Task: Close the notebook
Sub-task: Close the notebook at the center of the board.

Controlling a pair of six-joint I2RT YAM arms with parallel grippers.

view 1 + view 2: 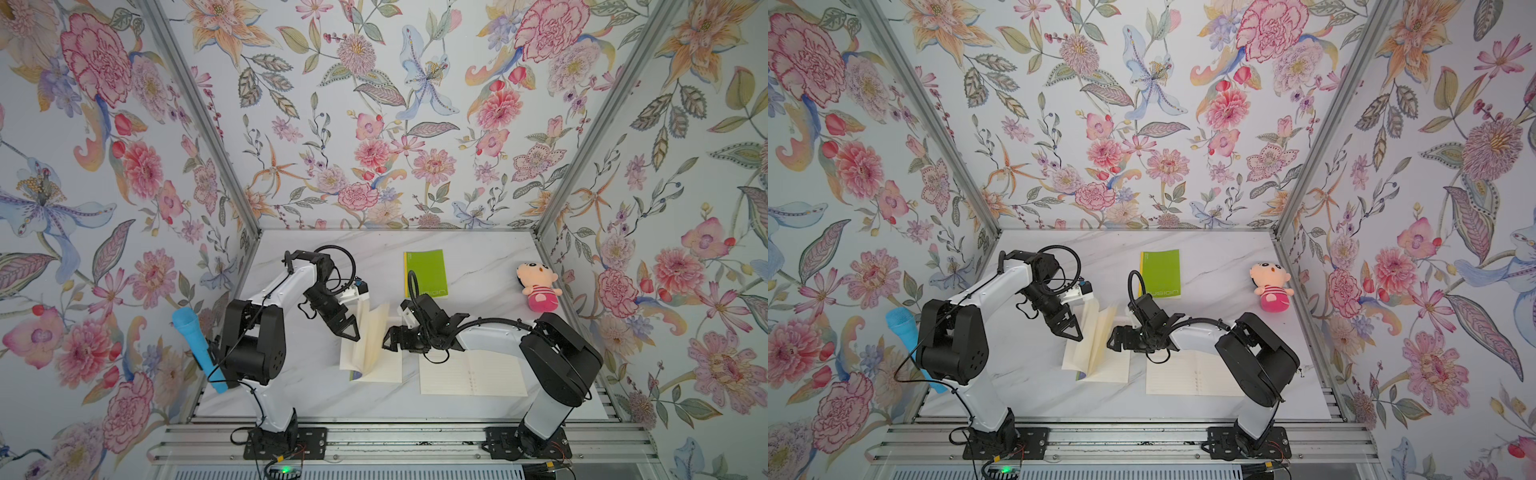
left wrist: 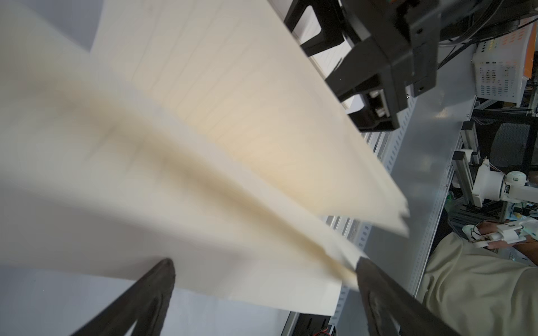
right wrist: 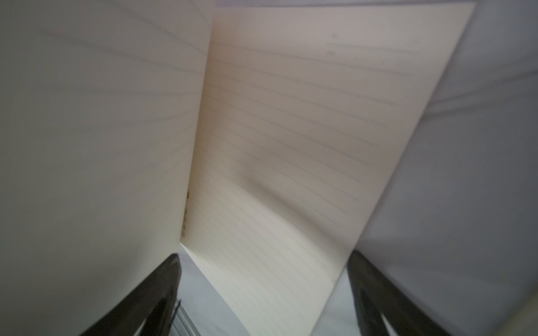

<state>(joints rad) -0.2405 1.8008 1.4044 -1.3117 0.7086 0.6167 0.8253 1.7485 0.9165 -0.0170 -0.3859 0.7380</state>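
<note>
The notebook (image 1: 372, 357) lies half open near the table's middle in both top views, a green cover corner showing under it. Several cream lined pages (image 1: 368, 328) stand up from its spine. My left gripper (image 1: 353, 334) is open at the left of those standing pages; in the left wrist view (image 2: 265, 261) one fingertip (image 2: 364, 267) touches a page corner. My right gripper (image 1: 387, 338) is open just right of the pages and points at them. The right wrist view (image 3: 263, 256) shows lined sheets (image 3: 291, 131) fanned ahead of its spread jaws, with nothing between them.
A second open lined notebook (image 1: 469, 374) lies flat under my right arm. A closed green notebook (image 1: 424, 272) sits at the back. A plush doll (image 1: 538, 286) lies at the right, and a blue microphone (image 1: 195, 345) leans by the left wall.
</note>
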